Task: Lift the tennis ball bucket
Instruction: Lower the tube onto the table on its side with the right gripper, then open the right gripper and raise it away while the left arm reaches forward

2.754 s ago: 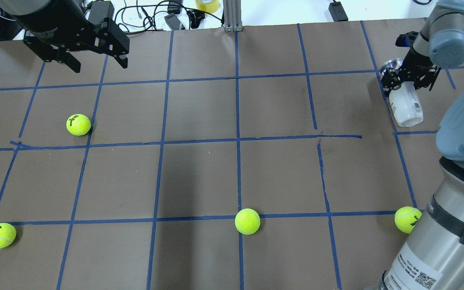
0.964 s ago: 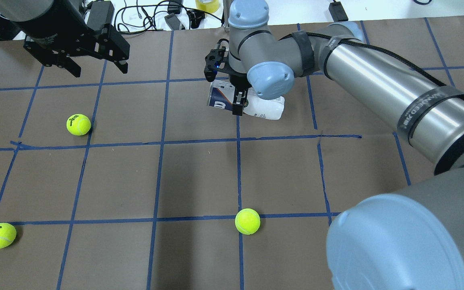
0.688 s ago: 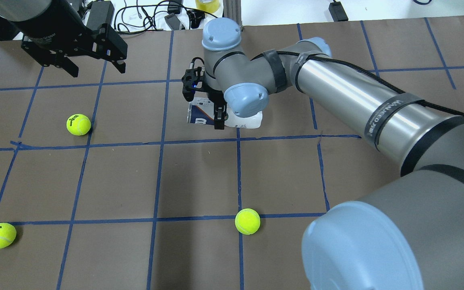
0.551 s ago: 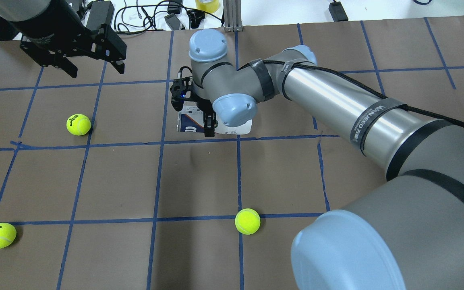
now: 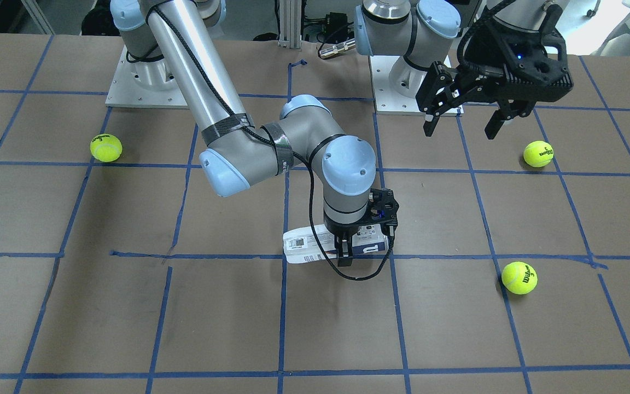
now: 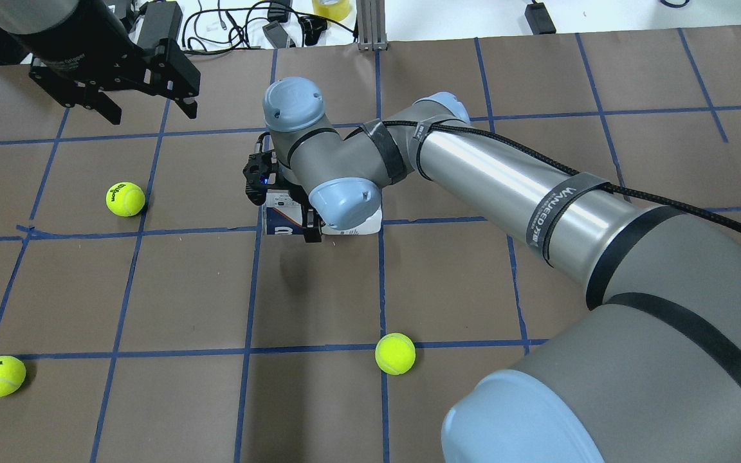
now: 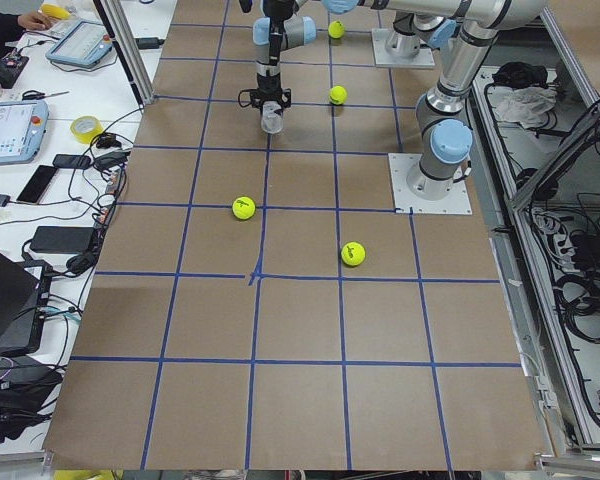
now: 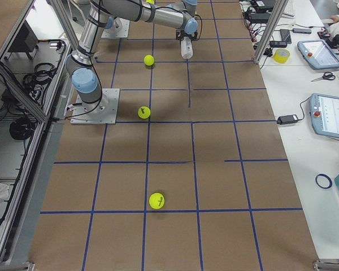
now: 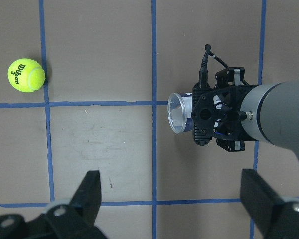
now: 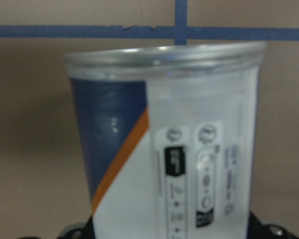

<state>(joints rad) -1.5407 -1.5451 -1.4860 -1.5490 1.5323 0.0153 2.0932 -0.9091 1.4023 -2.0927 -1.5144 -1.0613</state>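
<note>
The right arm has swung across the table (image 6: pixel 448 283): we see the tennis ball bucket (image 5: pixel 307 247), which was at the far right edge a few seconds back, now over the middle, and it has slid further toward the robot's left in the last half second. The right tool (image 5: pixel 364 243) pinches the bucket across its body, one finger on each side, with the bucket lying on its side and its open mouth pointing toward the left arm. Its shadow falls on the paper apart from it, so we judge it is off the table and the lift itself is done; what goes on now is carrying. The left tool (image 6: pixel 152 116) hangs spread and empty above the far left corner, hardly shifted. The three tennis balls (image 6: pixel 125 199) in the overhead view lie where they were
</note>
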